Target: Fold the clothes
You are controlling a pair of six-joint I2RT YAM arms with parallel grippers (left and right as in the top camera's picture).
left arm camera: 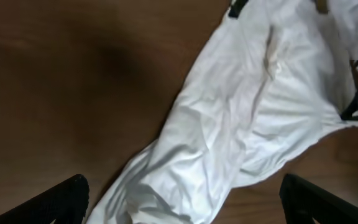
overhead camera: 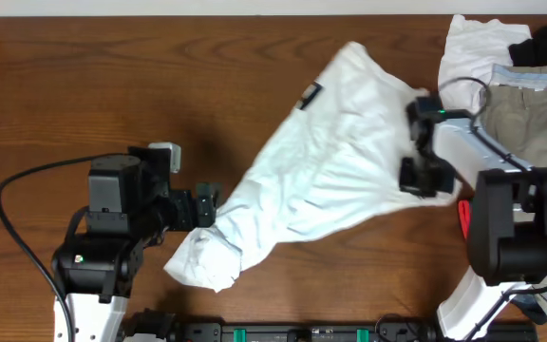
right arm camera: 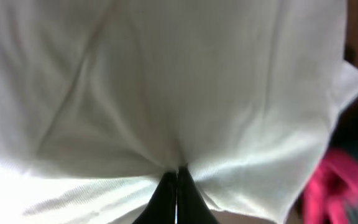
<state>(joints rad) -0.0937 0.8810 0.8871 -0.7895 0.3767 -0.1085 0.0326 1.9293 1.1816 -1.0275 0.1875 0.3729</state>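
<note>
The white garment [overhead camera: 321, 157] lies crumpled in a diagonal band across the middle of the wooden table [overhead camera: 112, 76], its dark label [overhead camera: 309, 94] facing up near the far end. The step in hand appears to be the first grasp, taken to spread the cloth flat before any fold is made. The right gripper [right arm camera: 177, 177] has its fingers pressed together on a pinch of the garment's right-hand edge — the right wrist view shows fabric gathered into the closed tips. The left gripper [overhead camera: 206, 206] stands spread wide beside the garment's near, bunched end, holding nothing; its two fingertips [left arm camera: 61, 202] frame the cloth in the left wrist view. The next move likely calls for the right gripper to open and shift toward the garment's far end. A pile of other clothes [overhead camera: 516, 71] — khaki, white and black pieces — sits at the far right, partly cut off by the frame edge. A red object [overhead camera: 464, 217] beside the right arm is mostly hidden and cannot be identified. How many layers the right fingers hold cannot be told.
</note>
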